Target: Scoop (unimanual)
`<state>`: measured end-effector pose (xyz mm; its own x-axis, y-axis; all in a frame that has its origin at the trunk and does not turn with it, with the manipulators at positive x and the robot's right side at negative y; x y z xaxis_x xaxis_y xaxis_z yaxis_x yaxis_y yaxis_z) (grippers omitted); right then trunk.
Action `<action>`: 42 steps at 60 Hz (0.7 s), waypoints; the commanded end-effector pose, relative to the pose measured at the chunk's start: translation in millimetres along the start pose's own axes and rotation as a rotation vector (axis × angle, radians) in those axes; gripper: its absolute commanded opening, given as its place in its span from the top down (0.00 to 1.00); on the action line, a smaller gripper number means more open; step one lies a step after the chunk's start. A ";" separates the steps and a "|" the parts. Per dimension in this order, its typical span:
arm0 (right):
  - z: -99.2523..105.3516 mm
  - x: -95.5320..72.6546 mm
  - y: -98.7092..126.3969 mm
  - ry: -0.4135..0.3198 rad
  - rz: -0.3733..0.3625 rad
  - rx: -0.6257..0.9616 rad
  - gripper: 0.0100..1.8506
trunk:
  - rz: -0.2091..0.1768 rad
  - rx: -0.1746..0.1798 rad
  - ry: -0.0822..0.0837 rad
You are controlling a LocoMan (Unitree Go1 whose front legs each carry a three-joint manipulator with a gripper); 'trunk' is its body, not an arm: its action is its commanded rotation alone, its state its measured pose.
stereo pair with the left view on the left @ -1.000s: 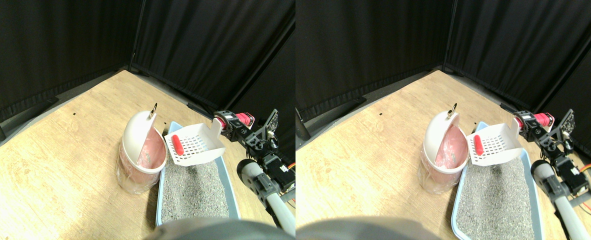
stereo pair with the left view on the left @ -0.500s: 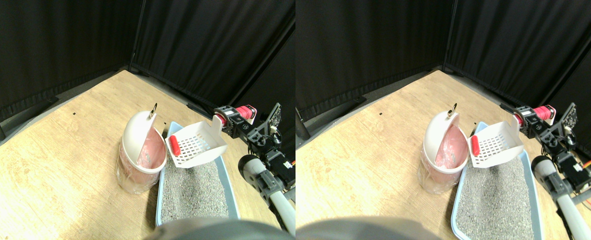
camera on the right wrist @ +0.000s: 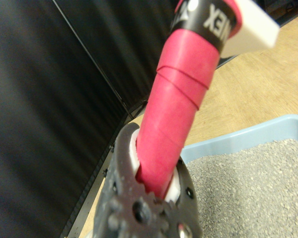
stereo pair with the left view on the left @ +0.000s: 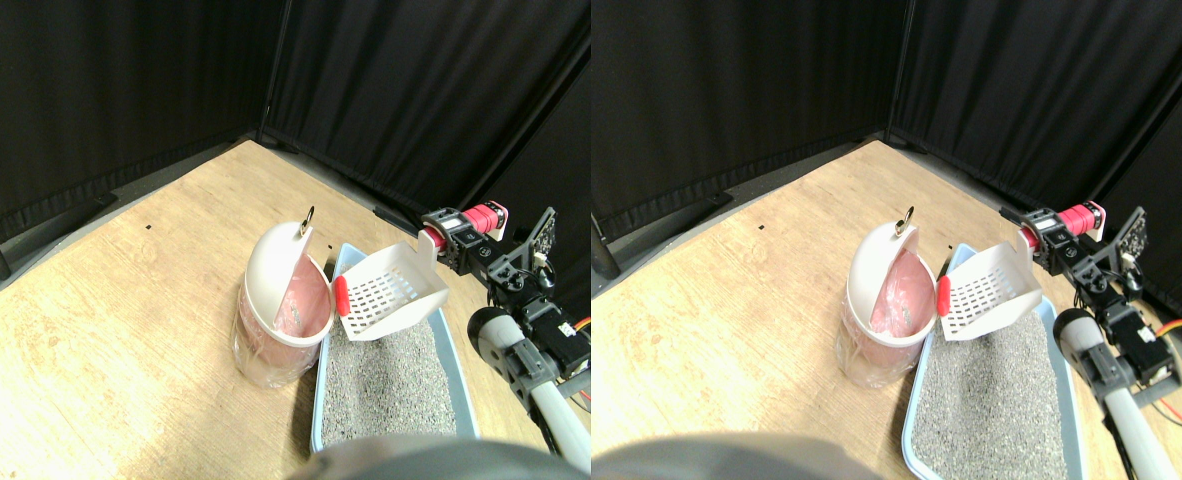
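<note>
Right gripper [stereo pair with the left view on the left: 463, 238] clamped on the red-wrapped handle [camera on the right wrist: 176, 114] of the white slotted plastic scoop [stereo pair with the left view on the left: 388, 293], tilted toward the white domed bin [stereo pair with the left view on the left: 281, 305]. Small red cylinder [stereo pair with the left view on the left: 342, 295] sits at the scoop's lip (low edge, likely to tip out), above the blue litter tray [stereo pair with the left view on the left: 454, 355].

A white slotted scoop [stereo pair with the left view on the left: 389, 295] hangs tilted over the litter tray [stereo pair with the left view on the left: 456, 380], a red piece [stereo pair with the left view on the left: 342, 296] at its lip beside the bin [stereo pair with the left view on the left: 276, 300].

A pale wooden table [stereo pair with the left view on the left: 121, 300] carried a white bin [stereo pair with the left view on the left: 276, 305] with its swing lid tipped, and just beside it a blue tray [stereo pair with the left view on the left: 454, 365] filled with grey litter [stereo pair with the left view on the left: 386, 385]
</note>
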<state>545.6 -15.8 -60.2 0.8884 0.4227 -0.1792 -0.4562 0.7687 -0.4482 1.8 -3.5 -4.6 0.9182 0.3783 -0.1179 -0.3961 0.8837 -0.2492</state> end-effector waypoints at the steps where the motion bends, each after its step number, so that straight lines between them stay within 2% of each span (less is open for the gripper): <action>1: 9.6 2.2 -0.9 -0.048 -0.023 0.028 0.95 | 0.071 -0.028 -0.026; 13: 8.5 4.9 -4.3 -0.047 -0.029 0.080 0.93 | 0.070 -0.029 -0.023; 20: 8.1 5.4 -4.8 -0.039 -0.041 0.054 0.93 | 0.069 -0.029 -0.022; 27: 8.6 5.8 -3.1 -0.049 -0.023 0.020 0.94 | 0.067 -0.028 -0.021; 35: 9.8 5.4 -2.5 -0.034 -0.039 0.046 0.94 | 0.069 -0.031 -0.020; 42: 7.3 8.2 -4.6 -0.053 -0.026 0.040 0.92 | 0.069 -0.031 -0.017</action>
<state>551.3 -13.9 -58.1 0.8916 0.4172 -0.1762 -0.4517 0.7915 -0.4117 0.4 -3.4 -4.7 0.9178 0.3787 -0.1191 -0.3968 0.8820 -0.2540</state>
